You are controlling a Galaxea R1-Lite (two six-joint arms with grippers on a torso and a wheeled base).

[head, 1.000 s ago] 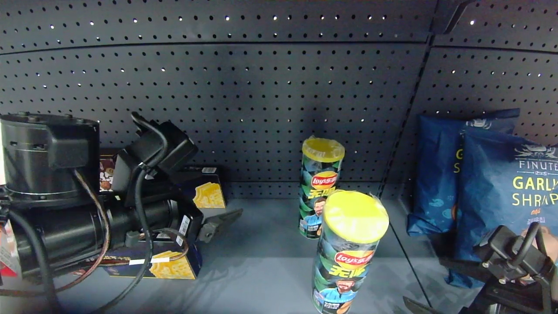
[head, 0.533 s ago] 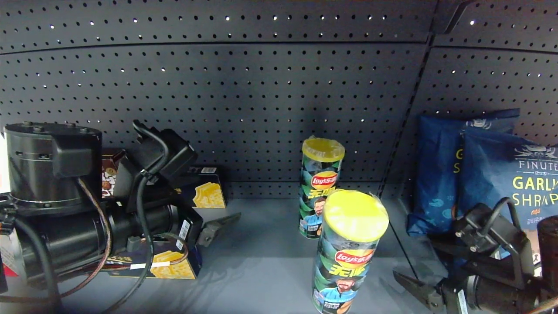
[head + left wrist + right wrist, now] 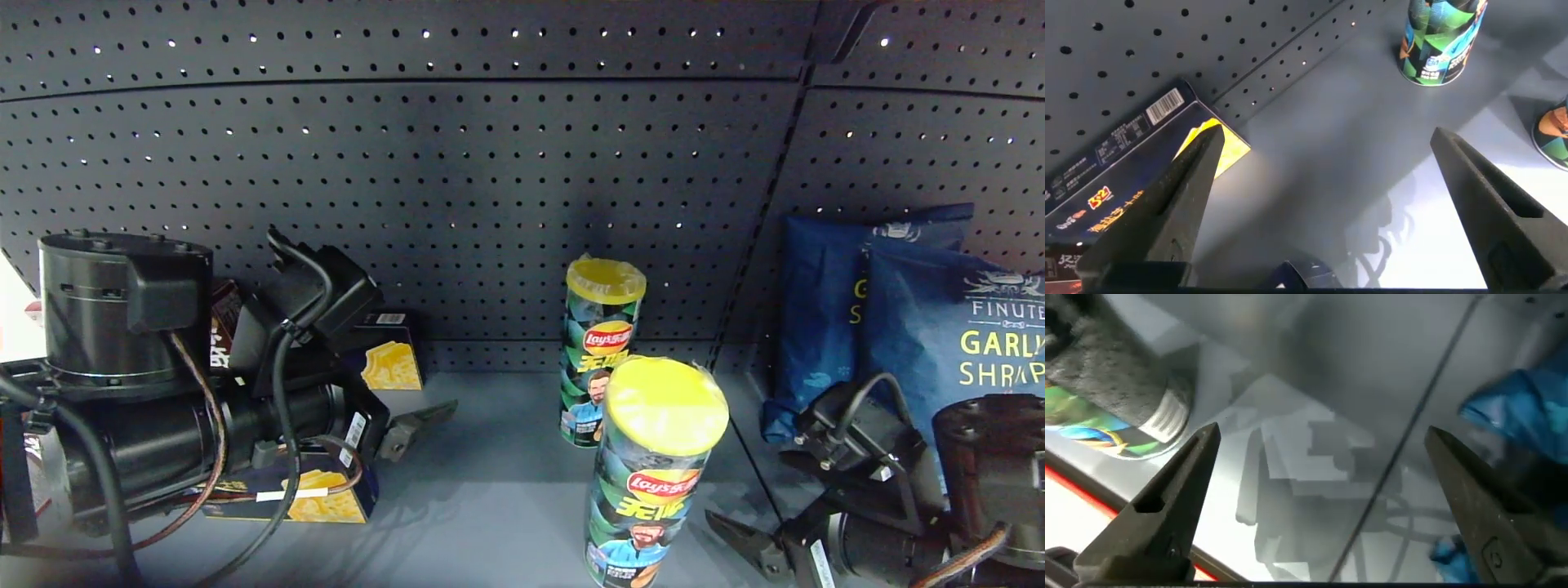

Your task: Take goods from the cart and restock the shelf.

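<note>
Two tall chip cans with yellow lids stand on the grey shelf [image 3: 506, 506]: the rear can [image 3: 602, 351] near the pegboard, the front can [image 3: 655, 474] closer to me. My left gripper [image 3: 415, 423] hovers open and empty left of the cans, over the shelf floor; the left wrist view shows its open gripper [image 3: 1327, 137] facing the rear can [image 3: 1437, 41]. My right gripper [image 3: 744, 541] sits low, just right of the front can, open and empty. In the right wrist view the open gripper [image 3: 1323, 434] has the front can [image 3: 1118, 400] to one side.
Dark blue boxes with yellow print lie at the left: one by the back wall [image 3: 385, 355], one under my left arm [image 3: 314, 500]. Blue snack bags [image 3: 955, 327] stand at the right, past a seam in the shelf. A black pegboard [image 3: 457, 180] closes the back.
My right arm has come leftward over the shelf, its gripper now beside the front can. My left arm has shifted slightly to the right. The cans have not moved.
</note>
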